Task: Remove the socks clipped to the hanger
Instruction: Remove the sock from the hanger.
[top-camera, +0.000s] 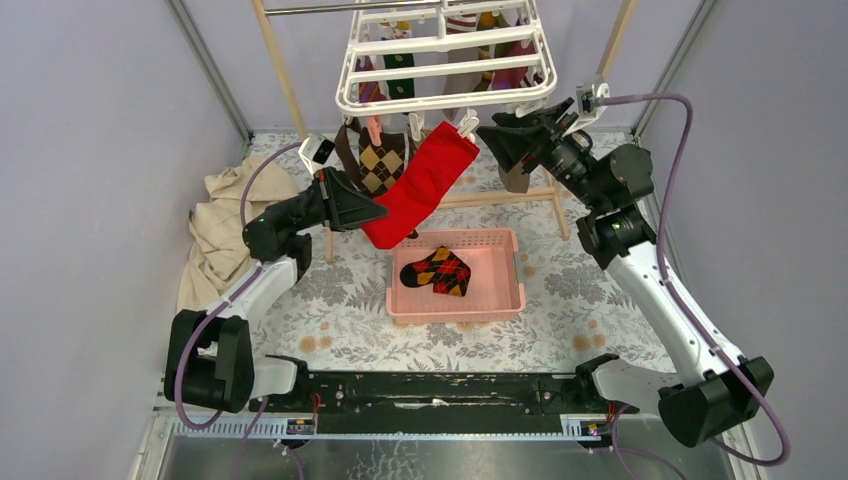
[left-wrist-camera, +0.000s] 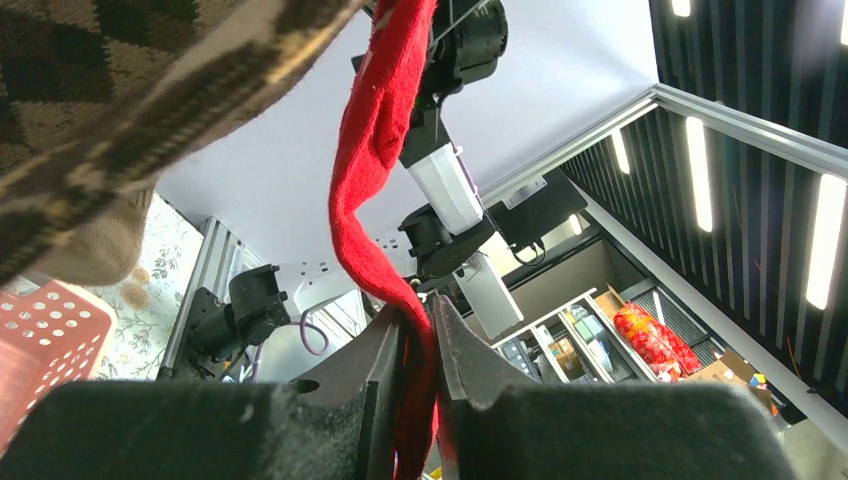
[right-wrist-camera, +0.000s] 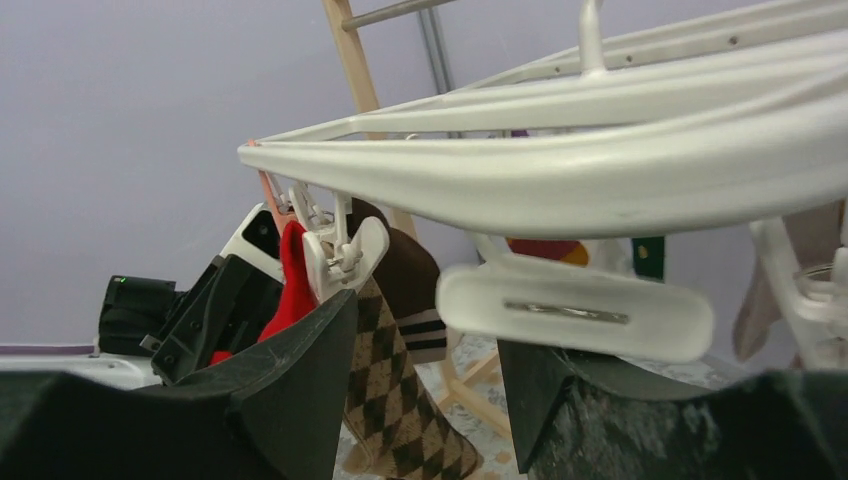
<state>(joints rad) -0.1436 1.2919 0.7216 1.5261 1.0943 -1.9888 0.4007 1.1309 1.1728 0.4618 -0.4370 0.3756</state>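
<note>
Socks (top-camera: 381, 160) hang clipped under the white hanger (right-wrist-camera: 600, 170), above the tabletop (top-camera: 330, 300). We see the left hand (left-wrist-camera: 420, 315) closed on the lower end of a red sock (top-camera: 425, 180), whose upper end is clipped at the hanger's front edge. The right hand (right-wrist-camera: 425, 325) stands open just beneath that edge, a white clip (right-wrist-camera: 345, 255) beside one finger. One argyle sock (top-camera: 437, 270) lies in the pink basket (top-camera: 505, 295).

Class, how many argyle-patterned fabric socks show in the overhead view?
2. One argyle sock lies in the pink plastic basket; the other argyle sock hangs from the white plastic hanger. More may be hidden behind it.
</note>
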